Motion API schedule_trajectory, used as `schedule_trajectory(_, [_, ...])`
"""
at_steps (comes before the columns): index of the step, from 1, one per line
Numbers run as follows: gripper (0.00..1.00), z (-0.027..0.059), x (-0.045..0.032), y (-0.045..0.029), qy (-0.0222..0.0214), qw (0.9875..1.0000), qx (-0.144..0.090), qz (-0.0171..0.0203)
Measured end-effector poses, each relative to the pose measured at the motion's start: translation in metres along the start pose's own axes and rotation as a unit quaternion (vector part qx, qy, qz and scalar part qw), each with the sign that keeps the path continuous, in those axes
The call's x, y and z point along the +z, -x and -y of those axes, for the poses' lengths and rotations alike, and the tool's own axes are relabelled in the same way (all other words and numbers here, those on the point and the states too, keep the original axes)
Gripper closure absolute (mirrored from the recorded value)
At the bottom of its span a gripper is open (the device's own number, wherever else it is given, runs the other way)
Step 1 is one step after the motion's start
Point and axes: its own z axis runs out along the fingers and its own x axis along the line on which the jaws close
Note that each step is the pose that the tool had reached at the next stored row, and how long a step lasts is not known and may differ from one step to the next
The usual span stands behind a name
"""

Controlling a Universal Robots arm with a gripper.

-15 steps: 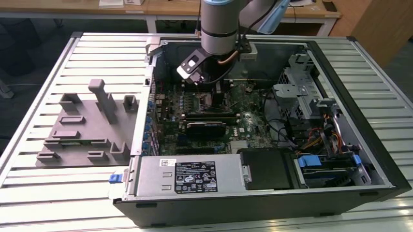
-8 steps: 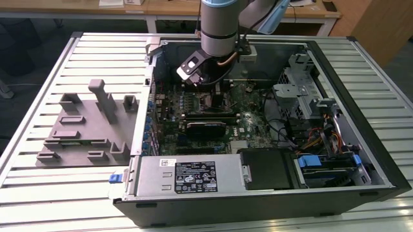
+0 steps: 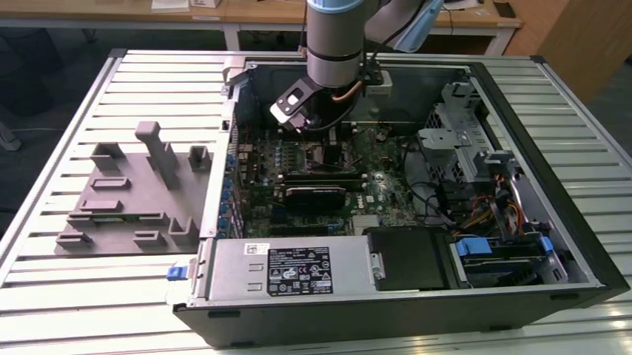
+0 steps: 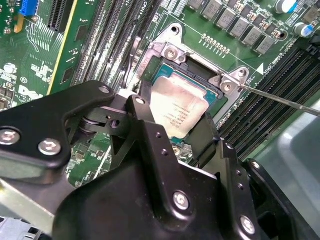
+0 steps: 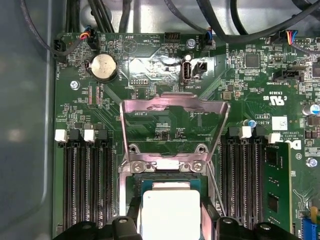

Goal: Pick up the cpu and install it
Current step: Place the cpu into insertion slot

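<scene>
Holds small flat silvery-topped square cpu (image 5: 171,212) clamped in black gripper (image 4: 175,117) jaws at open metal-framed socket (image 5: 165,166); pickup done, seating and release probably left.

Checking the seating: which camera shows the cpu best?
The second wrist view: most of the cpu shows, in the socket. The first wrist view crops the cpu. In the exterior view the arm covers that spot.

The arm (image 3: 331,37) is held nearly upright, reaching down from above, with the wrist lowered. The tool (image 4: 176,120) is pointed straight down, and its two black fingers (image 4: 142,117) are pressed against opposite edges of the cpu (image 4: 181,105), which is held between them.
</scene>
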Motion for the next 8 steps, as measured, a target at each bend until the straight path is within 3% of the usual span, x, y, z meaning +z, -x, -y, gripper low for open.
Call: schedule_trajectory(8, [0.45, 0.0001, 0.0021, -0.0015, -0.0001, 1.0000, 0.000, 0.0001])
